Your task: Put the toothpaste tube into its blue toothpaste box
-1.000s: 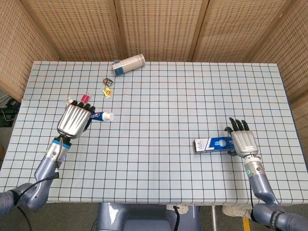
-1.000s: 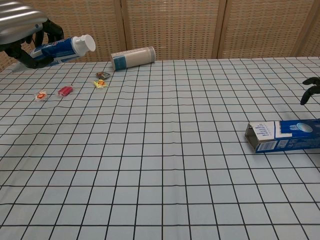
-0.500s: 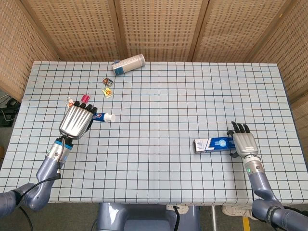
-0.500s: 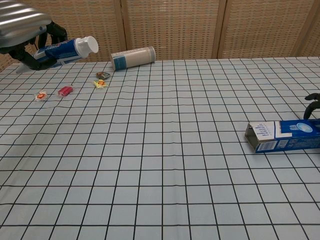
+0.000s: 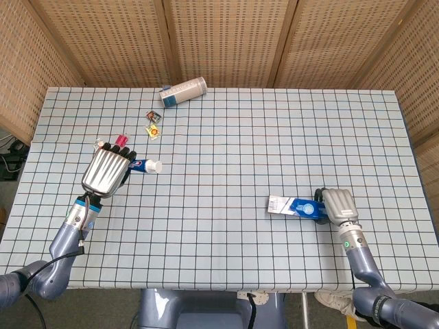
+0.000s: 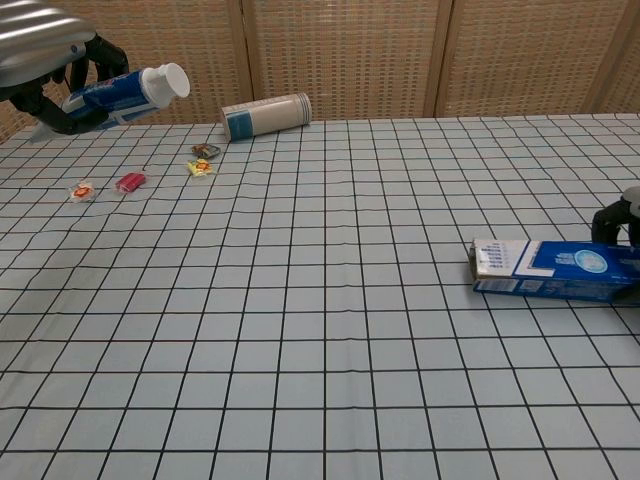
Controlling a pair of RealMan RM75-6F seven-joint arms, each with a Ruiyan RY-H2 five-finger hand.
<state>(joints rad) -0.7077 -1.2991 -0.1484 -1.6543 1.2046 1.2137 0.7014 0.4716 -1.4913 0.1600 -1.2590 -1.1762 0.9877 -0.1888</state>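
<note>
Well apart from the blue toothpaste box [image 5: 293, 205] — gripped at its far end by the right hand [image 5: 334, 205] — the left hand [image 5: 106, 171] holds the toothpaste tube [image 6: 122, 90] aloft, cap toward the box's near end

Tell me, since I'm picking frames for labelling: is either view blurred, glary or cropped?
Head view: even light, sharp grid, both hands whole. Chest view: the left hand is cut by the frame's top-left corner with sheen on its metal back; the toothpaste tube stays sharp; the right hand is cut at the right edge.
</note>
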